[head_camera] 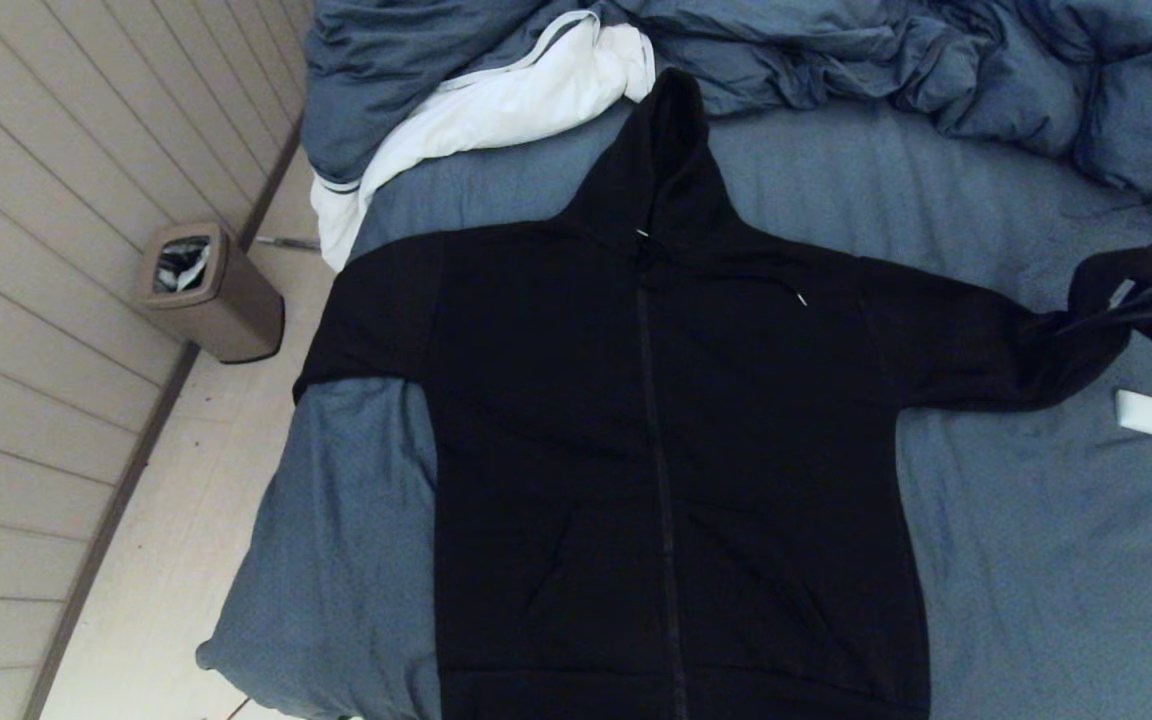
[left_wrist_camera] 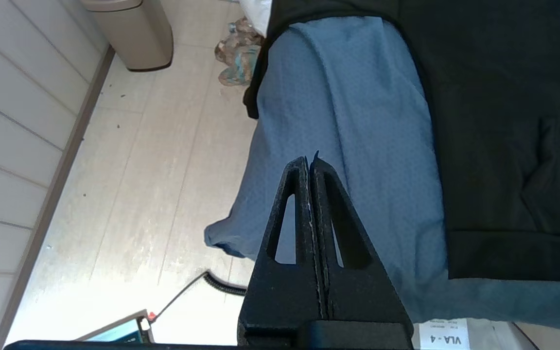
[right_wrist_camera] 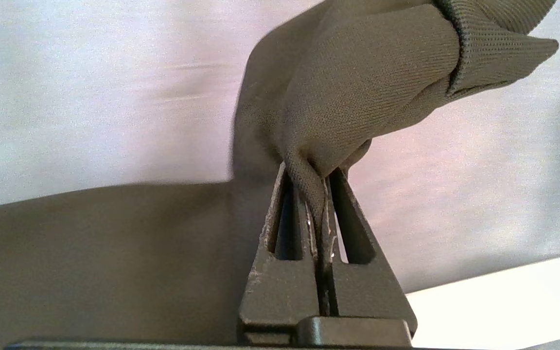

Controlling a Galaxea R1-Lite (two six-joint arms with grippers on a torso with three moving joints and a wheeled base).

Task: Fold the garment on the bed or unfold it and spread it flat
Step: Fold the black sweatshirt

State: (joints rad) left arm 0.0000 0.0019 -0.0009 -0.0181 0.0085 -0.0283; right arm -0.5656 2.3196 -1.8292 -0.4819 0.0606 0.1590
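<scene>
Fingers of my right gripper [right_wrist_camera: 320, 194] are pinched tight on a fold of the garment [head_camera: 666, 450], on the sleeve close to its ribbed cuff [right_wrist_camera: 494, 43]. That sleeve end is lifted off the bed [head_camera: 1036, 560] at my right side, and the cloth sags from my grip. The rest of the black hoodie lies flat on its back in the middle of the bed, zipper [head_camera: 658, 460] up, hood [head_camera: 671, 150] pointing at the crumpled duvet [head_camera: 936, 60]. I think I am folding the sleeve in. To do it well I should carry it slowly across the chest, keep it low, and let go only when it lies smooth. My left gripper [left_wrist_camera: 311, 167] is pressed together, holding nothing, parked by the bed's edge above the floor [left_wrist_camera: 163, 160].
</scene>
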